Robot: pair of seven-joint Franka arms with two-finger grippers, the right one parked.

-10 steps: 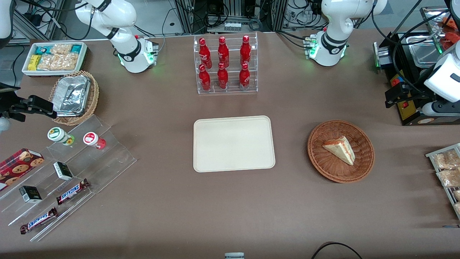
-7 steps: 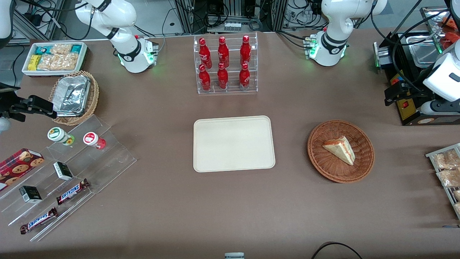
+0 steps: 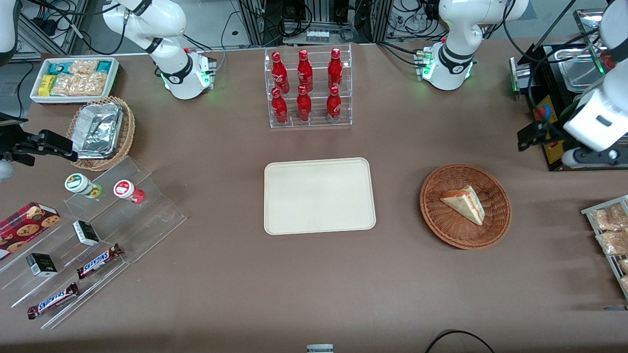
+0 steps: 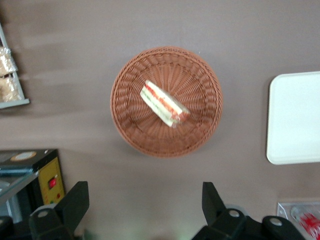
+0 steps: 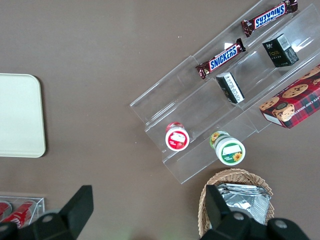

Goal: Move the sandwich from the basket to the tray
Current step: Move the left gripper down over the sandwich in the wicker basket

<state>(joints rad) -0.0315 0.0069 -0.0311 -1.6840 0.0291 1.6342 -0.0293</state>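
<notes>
Sitting mid-table, the tray (image 3: 319, 195) has nothing on it. Basket (image 3: 465, 206) is well apart from it, toward the working arm's end, with the sandwich (image 3: 464, 204) lying inside. Gripper (image 4: 145, 205) hangs high above the table, farther from the front camera than the basket, fingers (image 4: 75, 202) spread wide, holding nothing.

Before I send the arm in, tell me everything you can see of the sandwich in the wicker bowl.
The triangular pale-bread sandwich wedge lies on its side in the middle of the round reddish-brown woven basket, touching only the weave. Its cut face shows red-orange and green filling layers. The cream rectangular tray is bare. The left arm's claw is open and high above the table, farther from the front camera than the basket.
</notes>
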